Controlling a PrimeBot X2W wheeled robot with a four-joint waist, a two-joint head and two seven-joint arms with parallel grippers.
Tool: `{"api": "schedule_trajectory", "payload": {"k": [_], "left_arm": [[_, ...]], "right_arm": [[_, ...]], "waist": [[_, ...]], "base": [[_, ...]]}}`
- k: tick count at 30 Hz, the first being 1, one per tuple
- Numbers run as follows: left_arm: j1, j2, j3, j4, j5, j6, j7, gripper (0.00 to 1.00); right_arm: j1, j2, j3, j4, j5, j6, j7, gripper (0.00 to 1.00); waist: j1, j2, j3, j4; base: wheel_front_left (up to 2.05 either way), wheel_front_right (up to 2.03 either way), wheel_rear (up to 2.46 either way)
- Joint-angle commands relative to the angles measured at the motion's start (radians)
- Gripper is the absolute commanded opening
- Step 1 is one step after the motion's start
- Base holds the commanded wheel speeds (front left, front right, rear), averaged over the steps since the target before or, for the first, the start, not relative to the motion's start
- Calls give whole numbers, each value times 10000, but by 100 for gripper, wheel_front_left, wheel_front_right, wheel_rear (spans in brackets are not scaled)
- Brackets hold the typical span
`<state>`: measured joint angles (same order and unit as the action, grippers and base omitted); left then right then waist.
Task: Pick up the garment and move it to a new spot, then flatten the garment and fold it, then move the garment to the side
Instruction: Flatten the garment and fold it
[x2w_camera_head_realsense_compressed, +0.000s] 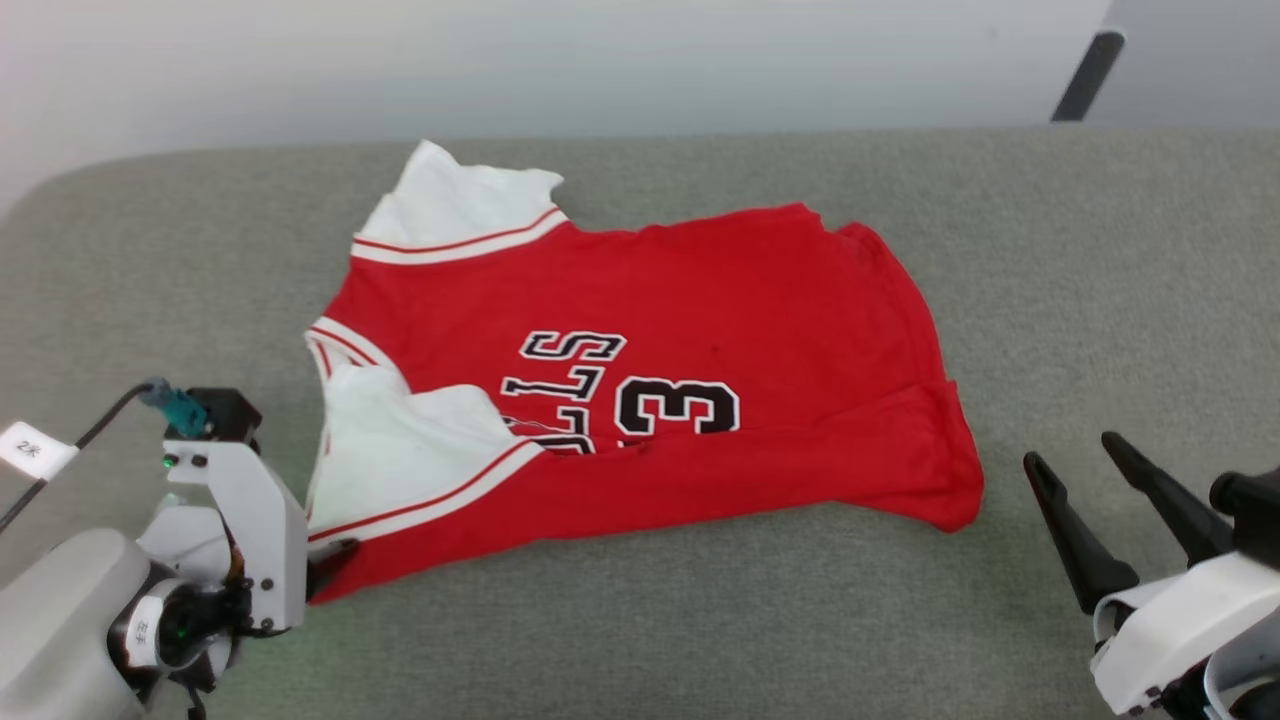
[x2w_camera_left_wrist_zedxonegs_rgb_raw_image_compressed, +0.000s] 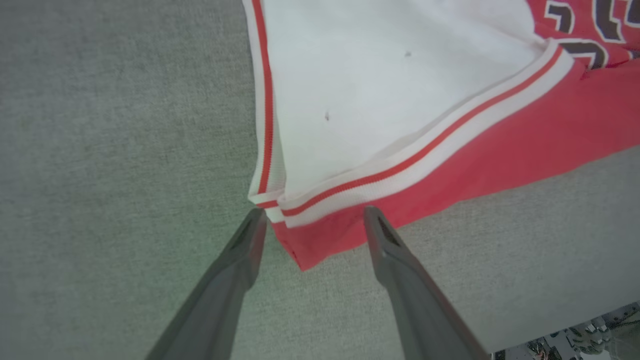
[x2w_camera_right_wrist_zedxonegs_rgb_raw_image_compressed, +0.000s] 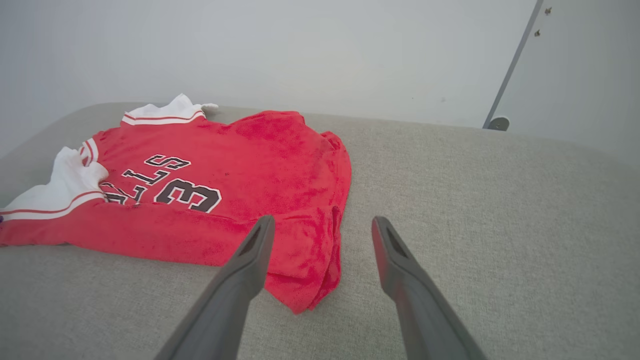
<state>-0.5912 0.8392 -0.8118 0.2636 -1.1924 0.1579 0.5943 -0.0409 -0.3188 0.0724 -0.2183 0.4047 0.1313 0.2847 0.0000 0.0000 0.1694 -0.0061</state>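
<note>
The garment (x2w_camera_head_realsense_compressed: 700, 330) is a red jersey with white sleeves and black-and-white lettering. It lies spread on the grey padded surface (x2w_camera_head_realsense_compressed: 1100, 300), its near long edge folded up over part of the lettering. My left gripper (x2w_camera_head_realsense_compressed: 330, 565) is at its near left corner. In the left wrist view the left gripper (x2w_camera_left_wrist_zedxonegs_rgb_raw_image_compressed: 314, 212) is open, and the striped sleeve trim and red corner of the garment (x2w_camera_left_wrist_zedxonegs_rgb_raw_image_compressed: 400, 100) lie between the two fingers. My right gripper (x2w_camera_head_realsense_compressed: 1080, 465) stands open above bare surface, right of the hem. From the right wrist view, the right gripper (x2w_camera_right_wrist_zedxonegs_rgb_raw_image_compressed: 324, 220) points past the hem corner of the garment (x2w_camera_right_wrist_zedxonegs_rgb_raw_image_compressed: 250, 150).
A pale wall rises behind the surface, with a dark slanted pole (x2w_camera_head_realsense_compressed: 1085, 75) at the upper right. The surface's edge (x2w_camera_left_wrist_zedxonegs_rgb_raw_image_compressed: 550, 340) runs close behind my left gripper. Bare grey surface stretches right of the garment and along its near side.
</note>
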Motion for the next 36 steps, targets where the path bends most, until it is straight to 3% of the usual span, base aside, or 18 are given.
{"api": "schedule_trajectory", "payload": {"k": [1,13,14,15,26,36], "left_arm": [[6,-39,-10,149,-91,-38,83,100],[-259,-814,-124,2062,-538,-607,526,100],[-328,-852,-131,2142,-495,-730,479,44],[-406,-925,-69,2267,-516,-757,366,0],[-770,-1338,-281,2892,-348,-1228,457,0],[-1200,-1841,-472,3161,-77,-1408,343,0]], "right_arm": [[175,94,-69,-82,-43,-11,25,100],[217,370,-234,-318,256,-11,354,100],[213,323,-192,-306,283,-11,466,100],[193,252,-128,-328,313,-11,595,100],[-231,71,-149,7,473,-11,2543,100],[-1498,254,-217,1515,500,-11,4365,100]], "waist": [[0,0,287,-243],[0,0,693,-420],[0,0,706,-413],[0,0,716,-398],[0,0,718,1],[0,0,802,554]], "base": [[0,0,0],[0,0,0],[0,0,0],[0,0,0],[0,0,0],[0,0,0]]}}
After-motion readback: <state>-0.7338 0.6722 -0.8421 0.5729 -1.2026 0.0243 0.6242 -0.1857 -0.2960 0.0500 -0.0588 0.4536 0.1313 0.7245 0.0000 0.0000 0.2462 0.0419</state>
